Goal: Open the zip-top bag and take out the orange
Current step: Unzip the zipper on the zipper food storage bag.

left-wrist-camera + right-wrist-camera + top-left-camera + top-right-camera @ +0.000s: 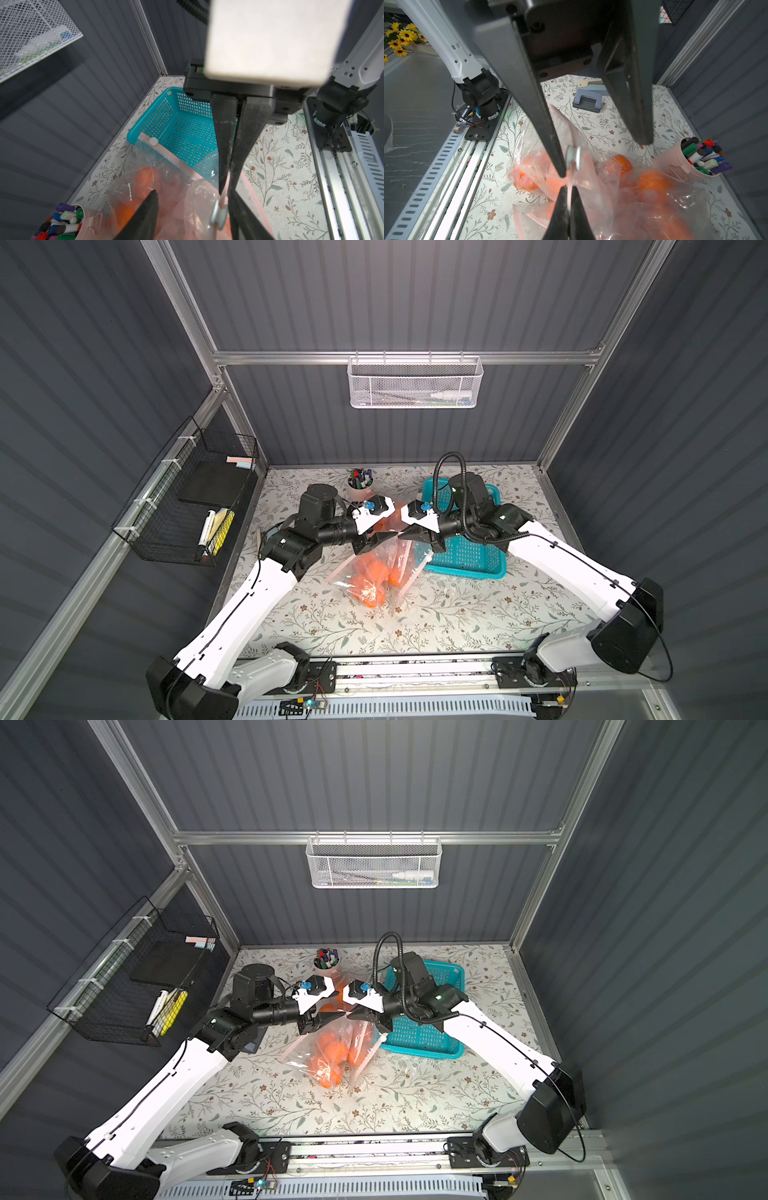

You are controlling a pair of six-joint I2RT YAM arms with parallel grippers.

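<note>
**Step in hand:** opening the zip closure. Taking the fruit out has not begun.

**Right side:** the right gripper [409, 534] has its jaws clenched on the pink zip edge of the zip-top bag [353, 568] and holds the bag's top up off the table [457, 614]. The right wrist view shows its two fingers pressed together with the film pinched between them.

**Left side:** the left gripper [387, 536] has its jaws released and standing apart, tip to tip with the right gripper over the bag's mouth. In the wrist views the round grey slider [573, 158] sits between its fingers, just beside one of them. Neither finger visibly clamps it.

**Task object:** the orange [372, 572] is inside the bag, low in the hanging film, below both grippers and apparently resting on the table. Several orange shapes show through the plastic, but creases and glare prevent a sure count. I cannot tell whether one bag or two lie there, since another zip strip with a white slider [153, 141] leans against the teal basket [469, 570].

**Next move, in my judgement:**
- The left jaws must close squarely on the grey slider.
- The left gripper then draws it along the strip, away from the right gripper, which serves as anchor.

**Risk:** the slider is small and looks slick. A glancing pinch would catch only film and drag the whole bag.
</note>
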